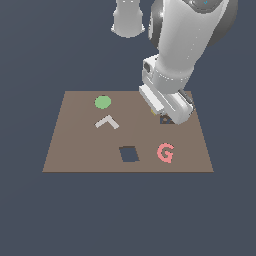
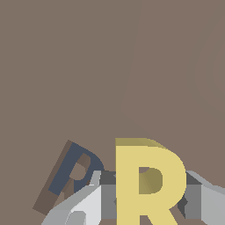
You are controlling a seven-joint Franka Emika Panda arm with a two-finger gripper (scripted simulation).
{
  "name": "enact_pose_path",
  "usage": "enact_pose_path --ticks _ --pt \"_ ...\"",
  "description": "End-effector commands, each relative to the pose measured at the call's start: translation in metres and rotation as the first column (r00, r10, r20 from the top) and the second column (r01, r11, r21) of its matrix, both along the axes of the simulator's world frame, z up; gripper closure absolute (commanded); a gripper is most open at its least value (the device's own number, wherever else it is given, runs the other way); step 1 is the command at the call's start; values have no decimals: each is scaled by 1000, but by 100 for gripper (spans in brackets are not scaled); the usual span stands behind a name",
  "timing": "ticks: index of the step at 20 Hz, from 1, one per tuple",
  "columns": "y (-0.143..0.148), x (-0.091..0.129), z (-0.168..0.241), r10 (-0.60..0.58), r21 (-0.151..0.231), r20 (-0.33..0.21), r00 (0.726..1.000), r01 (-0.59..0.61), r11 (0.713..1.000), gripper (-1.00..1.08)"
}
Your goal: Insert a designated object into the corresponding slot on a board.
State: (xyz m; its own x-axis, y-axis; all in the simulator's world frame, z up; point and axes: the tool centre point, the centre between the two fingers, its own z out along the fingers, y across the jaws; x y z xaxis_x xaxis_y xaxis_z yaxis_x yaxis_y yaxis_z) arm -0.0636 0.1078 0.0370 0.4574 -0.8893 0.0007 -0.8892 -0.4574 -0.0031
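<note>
In the wrist view the designated object (image 2: pixel 149 184), a yellow R-shaped piece, sits upright between my gripper's (image 2: pixel 147 204) grey fingers (image 2: pixel 85 202), which are shut on it. The slot (image 2: pixel 63 169), a dark R-shaped cutout, lies close beside the piece on the brown board (image 2: pixel 110 66) and is tilted relative to it. In the exterior view the gripper (image 1: pixel 162 114) hangs low over the board (image 1: pixel 80 150) toward the far side at the exterior view's right. Only a sliver of the yellow piece (image 1: pixel 153 111) and part of the slot (image 1: pixel 165 120) show under the hand.
On the board are a green disc (image 1: pixel 102 102), a grey angled piece (image 1: pixel 107 122), a dark square cutout (image 1: pixel 129 154) and a pink G (image 1: pixel 165 153). The arm's white base (image 1: pixel 128 20) stands beyond the board's far edge.
</note>
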Motion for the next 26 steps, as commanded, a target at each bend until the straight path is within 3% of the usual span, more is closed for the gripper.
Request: enact_pose_path --ticks 1,13,20,26 --pt "7 6 1 -87 0 0 996 87 996 108" --pt "27 31 3 -369 1 1 930 369 930 108" --pt "31 39 3 -445 1 0 896 445 896 108" --pt "32 40 3 -456 1 0 890 456 890 108"
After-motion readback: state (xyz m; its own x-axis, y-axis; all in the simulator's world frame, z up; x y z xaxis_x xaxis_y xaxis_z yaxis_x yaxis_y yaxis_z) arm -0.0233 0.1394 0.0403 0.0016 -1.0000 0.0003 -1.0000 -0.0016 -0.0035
